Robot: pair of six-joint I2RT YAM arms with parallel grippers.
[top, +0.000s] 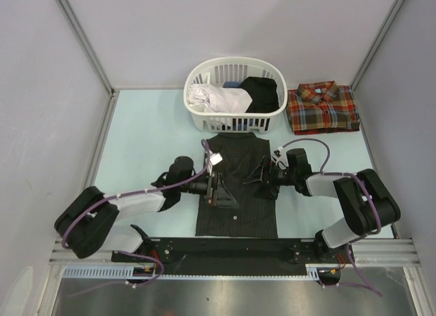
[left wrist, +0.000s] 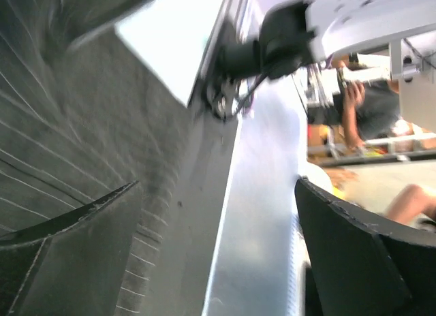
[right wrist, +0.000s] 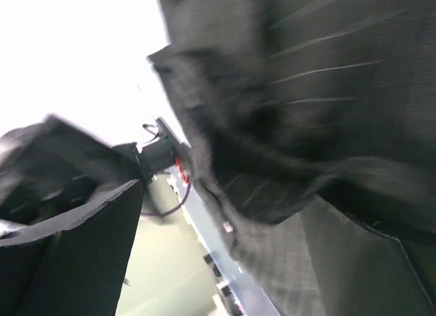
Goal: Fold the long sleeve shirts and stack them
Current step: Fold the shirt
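Hovering low over pinstriped shirt (top: 238,214), left hand (top: 221,192) spread wide; right hand (top: 257,174) equally wide; neither clamped on it.

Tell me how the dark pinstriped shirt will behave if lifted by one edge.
Probably floppy: the pinstriped shirt lies flat as thin cloth and shows soft folds in the right wrist view. Likely light, so a push would probably wrinkle it rather than slide it whole.
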